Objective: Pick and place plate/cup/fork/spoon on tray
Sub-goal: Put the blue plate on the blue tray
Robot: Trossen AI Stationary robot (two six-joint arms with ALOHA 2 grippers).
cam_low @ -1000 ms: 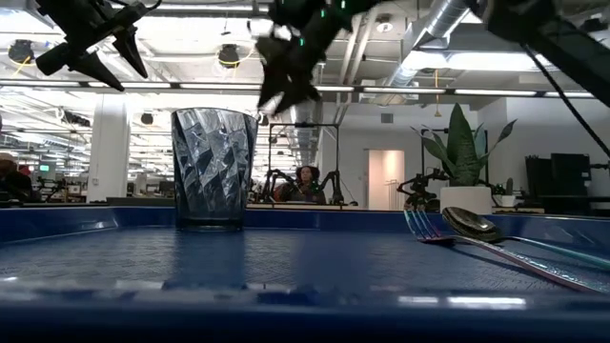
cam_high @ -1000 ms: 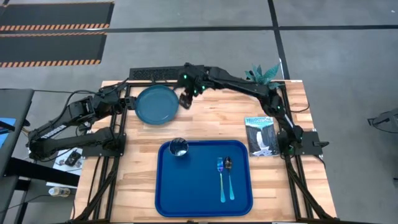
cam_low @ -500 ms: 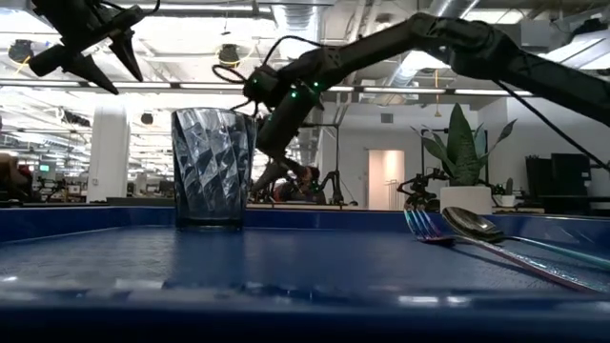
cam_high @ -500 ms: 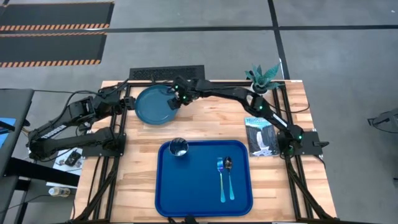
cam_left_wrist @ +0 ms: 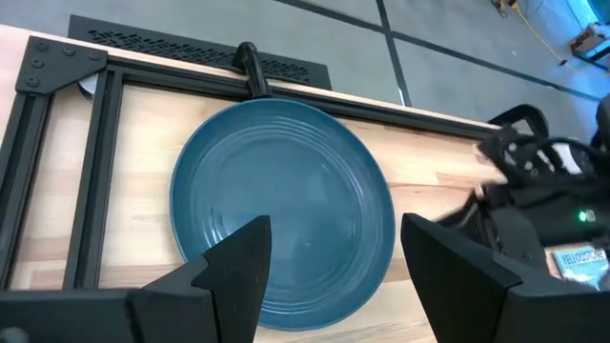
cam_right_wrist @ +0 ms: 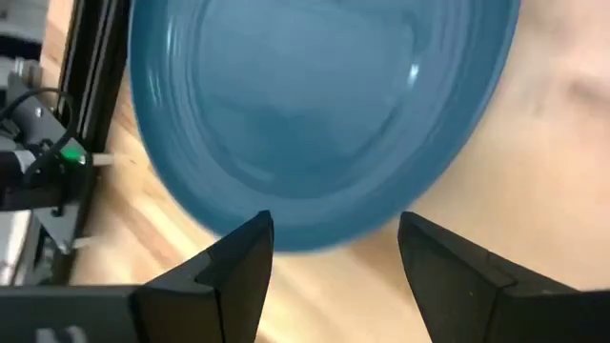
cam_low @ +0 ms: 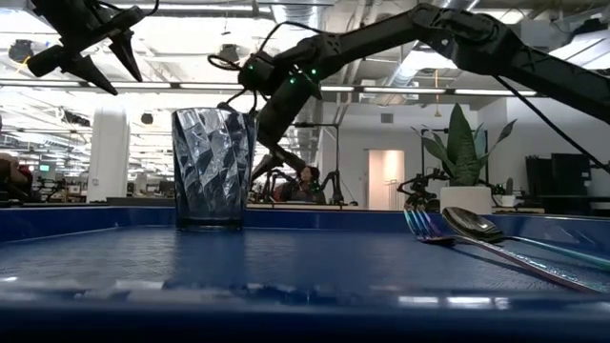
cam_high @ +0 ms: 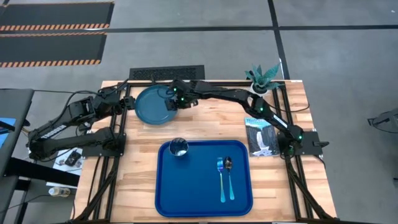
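Observation:
The teal-blue plate [cam_high: 154, 104] lies flat on the wooden table at the far left; it also shows in the left wrist view [cam_left_wrist: 281, 205] and the right wrist view [cam_right_wrist: 315, 114]. My right gripper [cam_high: 175, 99] is open, low at the plate's right rim [cam_right_wrist: 329, 255], with the rim just ahead of its fingers. My left gripper [cam_high: 127, 103] is open and empty, above the table left of the plate. The blue tray [cam_high: 186, 193] lies at the near middle. On it stand the glass cup [cam_high: 179, 147], and the fork [cam_high: 221, 180] and spoon [cam_high: 229, 177] lie side by side.
A white pot with a green plant [cam_high: 263, 76] stands at the far right corner. A printed packet [cam_high: 261, 135] lies right of the tray. Black frame rails [cam_high: 118, 134] run along the table's left and right sides. A black vented strip [cam_high: 166, 73] lies at the far edge.
My right gripper has gone toward the table's left edge and down, from above the table right of the plate to the plate's right rim. The plate, cup, fork and spoon have stayed where they were.

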